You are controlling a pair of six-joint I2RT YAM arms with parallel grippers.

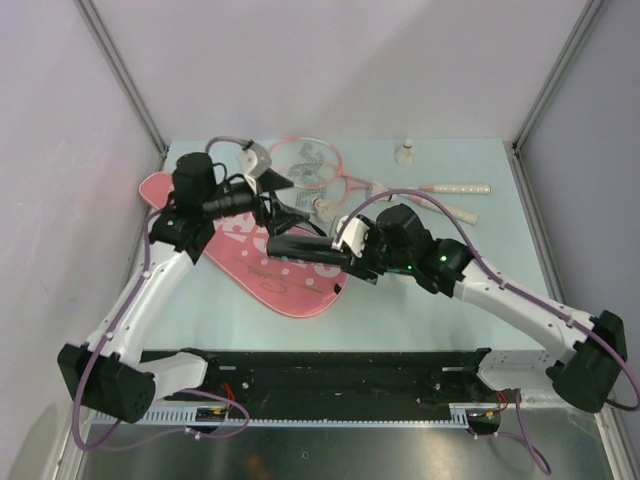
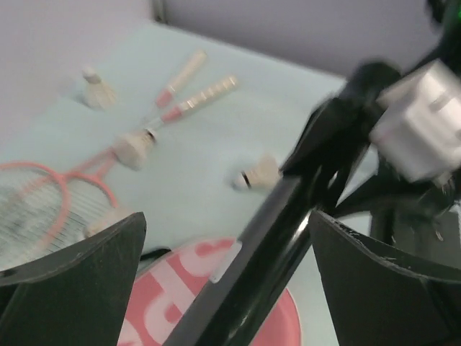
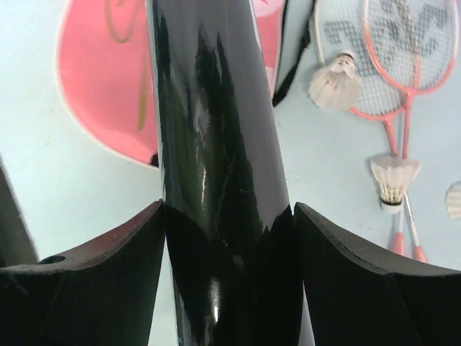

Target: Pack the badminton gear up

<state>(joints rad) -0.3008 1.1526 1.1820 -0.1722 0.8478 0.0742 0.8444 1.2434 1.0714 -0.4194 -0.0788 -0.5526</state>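
The dark tube [image 3: 216,144] fills the right wrist view, clamped between the two fingers [image 3: 94,281] of the right gripper [image 3: 227,209], which press on it from either side. From above, this one tube [image 1: 305,247] lies roughly level and points left, over the far right part of the pink racket bag [image 1: 270,275]; whether it touches the bag cannot be told. The single bag lies flat on the left half of the table [image 1: 200,310], white lettering up.

The left gripper [image 2: 227,223] has its jaws spread wide, grasping nothing; the free end of the tube is below its fingers [image 2: 72,281].

Two pink-framed rackets [image 1: 330,165] lie near the far edge, heads overlapping and white handles pointing towards the far right corner. The left wrist view shows four shuttlecocks: one [image 2: 97,90] alone by the far edge, one [image 2: 135,148] on the racket shafts, one [image 2: 257,173] on bare table beside the tube, and one [image 2: 104,220] at the rim of a racket head.

The left arm [image 1: 140,290] rises from the near left corner, bends at the elbow and turns its wrist to the right. The right arm [image 1: 520,300] stretches low from the near right corner towards the middle. Purple cables [image 1: 440,200] loop along both arms.
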